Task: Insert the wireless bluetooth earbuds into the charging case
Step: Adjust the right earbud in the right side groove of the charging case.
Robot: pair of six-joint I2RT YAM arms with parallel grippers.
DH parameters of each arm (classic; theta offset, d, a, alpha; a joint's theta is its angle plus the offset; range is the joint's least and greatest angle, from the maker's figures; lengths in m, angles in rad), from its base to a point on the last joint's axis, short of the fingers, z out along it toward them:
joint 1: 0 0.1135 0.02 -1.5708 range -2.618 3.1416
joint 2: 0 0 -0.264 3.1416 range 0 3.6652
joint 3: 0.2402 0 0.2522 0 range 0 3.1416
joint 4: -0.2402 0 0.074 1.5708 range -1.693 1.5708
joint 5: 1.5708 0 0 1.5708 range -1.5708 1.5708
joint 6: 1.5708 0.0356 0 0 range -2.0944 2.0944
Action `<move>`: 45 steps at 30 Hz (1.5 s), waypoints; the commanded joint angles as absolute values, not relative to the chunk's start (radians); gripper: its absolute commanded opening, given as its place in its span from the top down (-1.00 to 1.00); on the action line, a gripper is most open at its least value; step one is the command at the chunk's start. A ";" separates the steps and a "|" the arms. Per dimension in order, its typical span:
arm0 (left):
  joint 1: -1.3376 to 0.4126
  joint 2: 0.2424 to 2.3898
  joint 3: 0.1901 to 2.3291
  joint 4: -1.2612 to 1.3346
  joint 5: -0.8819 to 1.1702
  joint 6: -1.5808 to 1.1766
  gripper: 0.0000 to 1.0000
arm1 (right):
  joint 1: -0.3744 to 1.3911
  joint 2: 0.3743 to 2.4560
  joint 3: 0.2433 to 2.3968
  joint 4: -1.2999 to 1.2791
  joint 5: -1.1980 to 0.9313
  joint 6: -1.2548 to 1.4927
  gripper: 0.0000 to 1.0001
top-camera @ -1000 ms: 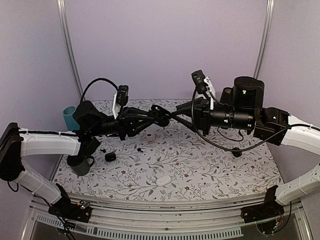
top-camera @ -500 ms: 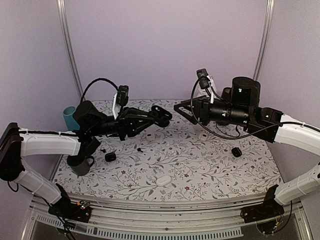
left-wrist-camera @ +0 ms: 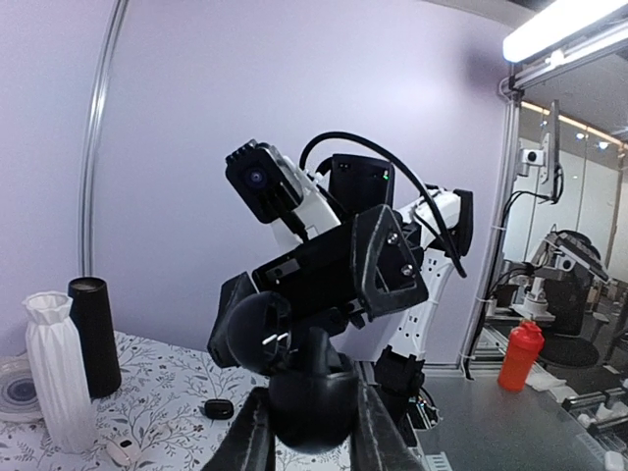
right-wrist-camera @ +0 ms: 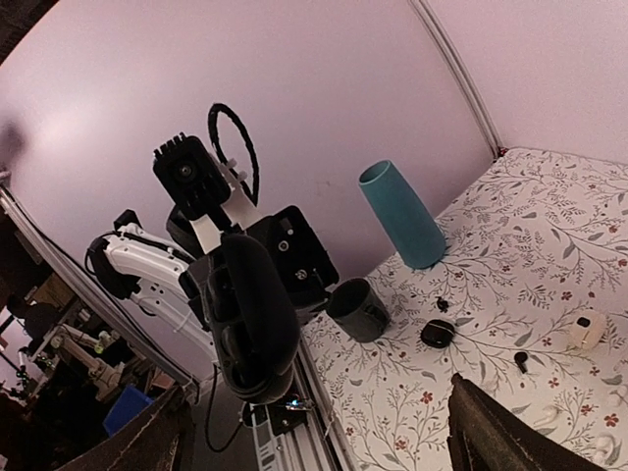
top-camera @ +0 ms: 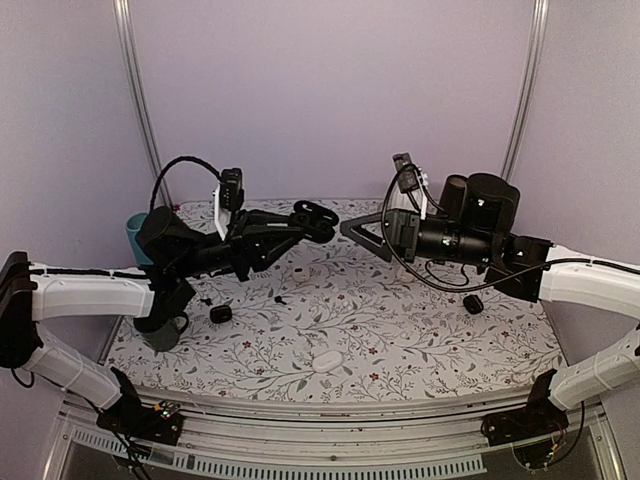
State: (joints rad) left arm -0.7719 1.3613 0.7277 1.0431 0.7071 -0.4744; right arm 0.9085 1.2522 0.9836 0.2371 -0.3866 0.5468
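"So, what is new with our right end effector (top-camera: 363, 235)?"

"A second ago it was pressed up against the charging case (left-wrist-camera: 312, 388). Now it has drawn back, with its fingers spread wide and nothing between them. The wrist view shows the far arm and the bench with the things on it."

"And our left end effector (left-wrist-camera: 312, 437)?"

"Nothing has changed in the grip, which is clamped on the black case and holds it high over the bench (top-camera: 400, 340), well away from the mug (top-camera: 165, 330) toward the middle. It has carried the case a little toward the mug's side, and up."

"What do we make of that?"

"We judge the right arm's job at the case is not finished. The case shows as two rounded lobes, so we take it to be standing open, but we cannot see inside it."

"Where are the buds, then?"

"We take two tiny black pieces for them, and both lie on the bench. One earbud (top-camera: 205, 300) is just beside the mug. The other earbud (top-camera: 280, 298) is further out from the mug, past the black pebble case (top-camera: 220, 314) that sits near it."

"So nothing is seated yet?"

"Not that we can see. The free right end effector looks ready to go back to the case. Each bud is small and glossy, so we expect a fiddly pinch that could slip."
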 commanded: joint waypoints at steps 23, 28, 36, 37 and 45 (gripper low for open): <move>-0.893 1.361 0.678 1.243 0.386 -0.142 1.00 | 0.865 1.411 1.049 0.604 -0.598 1.099 -0.59; -0.902 1.369 0.681 1.235 0.376 -0.118 1.00 | 0.864 1.444 1.069 0.621 -0.619 1.133 -0.48; -0.905 1.375 0.679 1.235 0.371 -0.107 1.00 | 0.855 1.457 1.067 0.656 -0.631 1.168 -0.32; -0.905 1.376 0.678 1.235 0.370 -0.107 1.00 | 0.854 1.459 1.068 0.656 -0.632 1.169 -0.31; -0.906 1.377 0.680 1.236 0.364 -0.099 1.00 | 0.853 1.477 1.071 0.670 -0.648 1.182 -0.17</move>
State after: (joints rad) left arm -0.8925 1.3693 0.6762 1.2137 0.3752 -0.1184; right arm 0.8604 1.4578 1.0409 0.6319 -0.6289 1.1683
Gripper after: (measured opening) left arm 0.225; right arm 0.595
